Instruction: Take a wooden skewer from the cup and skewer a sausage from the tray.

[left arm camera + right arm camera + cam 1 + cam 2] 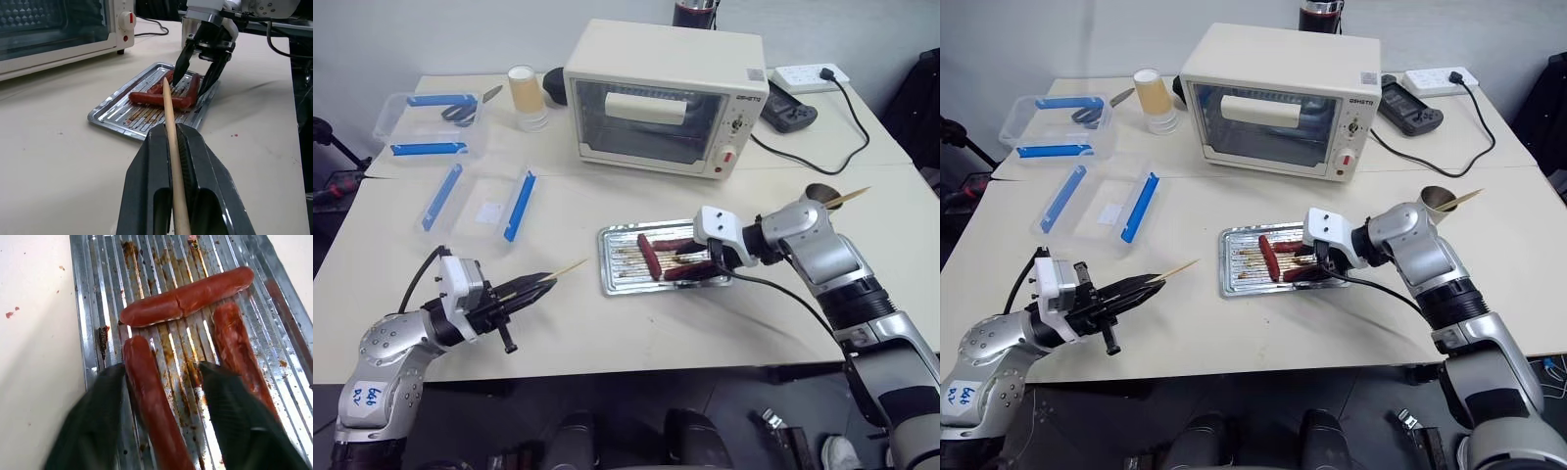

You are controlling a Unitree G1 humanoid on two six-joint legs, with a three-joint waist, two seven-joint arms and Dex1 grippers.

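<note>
My left gripper (543, 286) hovers level over the near left of the table, shut on a wooden skewer (168, 122) whose tip points toward the tray (612, 266). Three reddish-brown sausages lie on the ridged metal tray. My right gripper (161, 366) reaches down into it from the right. Its jaws stand apart, straddling one sausage (151, 401), with the left finger close against it and a gap on the other side. A second sausage (239, 352) lies just outside the right finger and a third (186, 296) lies crosswise beyond. The grey cup (818, 193) stands behind my right arm with a skewer (849, 197) sticking out.
A cream toaster oven (661, 98) stands behind the tray. Clear plastic boxes with blue clips (480, 201) lie at the back left, next to a yellowish-tan cup (524, 93). A power strip (813, 73), a black device (788, 108) and a cable sit at the back right.
</note>
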